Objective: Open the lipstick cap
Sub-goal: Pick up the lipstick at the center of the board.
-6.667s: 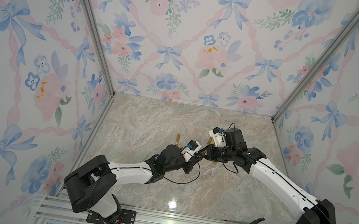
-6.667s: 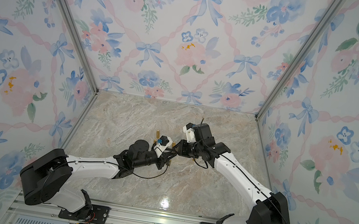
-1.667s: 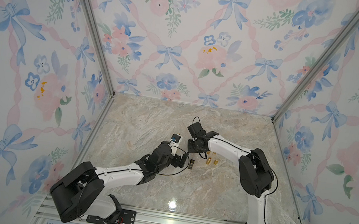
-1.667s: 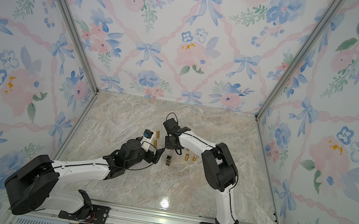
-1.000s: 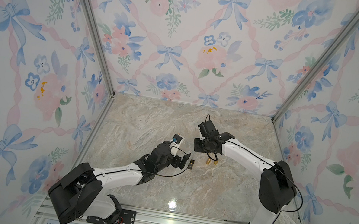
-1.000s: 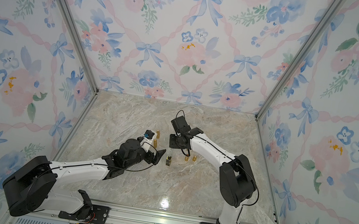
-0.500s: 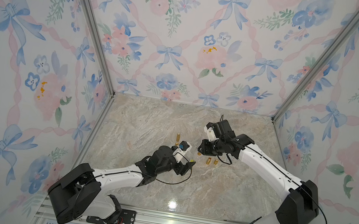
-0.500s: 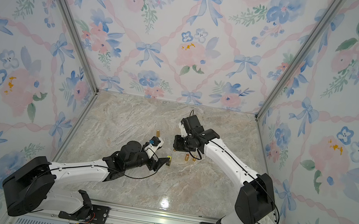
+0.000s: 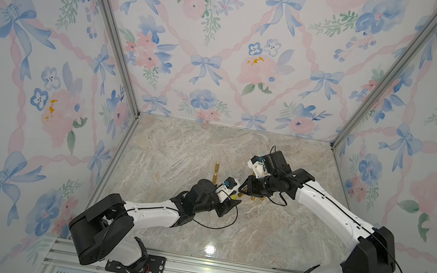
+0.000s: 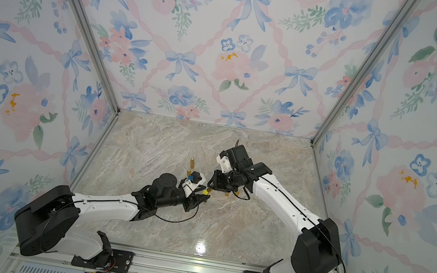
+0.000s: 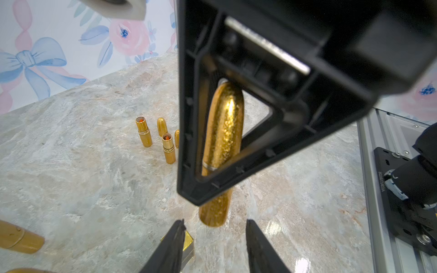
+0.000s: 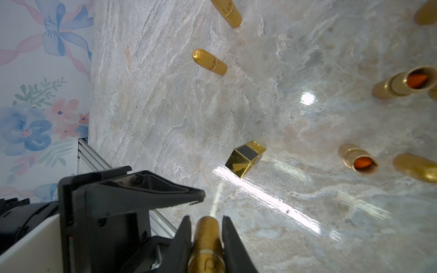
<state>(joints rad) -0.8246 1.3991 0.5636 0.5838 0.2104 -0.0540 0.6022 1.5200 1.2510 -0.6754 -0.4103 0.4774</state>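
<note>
A gold glitter lipstick [image 11: 222,132] with a thin seam ring hangs above the marble table [image 9: 179,149], and my right gripper [image 12: 206,219] is shut on it. Its blunt free end sticks out past the right fingertips [image 12: 186,227]. My left gripper [image 11: 214,228] stands open, its two black fingers either side of that free end and just short of it, not touching. In both top views the grippers meet tip to tip mid-table, left gripper [image 9: 232,201] [image 10: 201,197] facing right gripper [image 9: 243,190] [image 10: 211,185], with the lipstick [image 9: 235,196] [image 10: 206,192] between them.
Two uncapped gold lipsticks [image 11: 144,132] [image 11: 168,149] with orange-red sticks stand beyond, with loose bullet-shaped caps [image 11: 162,126] beside them. A square gold cap [image 12: 244,158] lies under the grippers. Two closed gold lipsticks [image 9: 217,166] [image 9: 214,176] stand further back. The aluminium rail [image 9: 204,271] borders the table's front.
The right gripper has moved only a little and holds the lipstick close to the left gripper. The left gripper has sunk a little and its jaws have opened wider.
</note>
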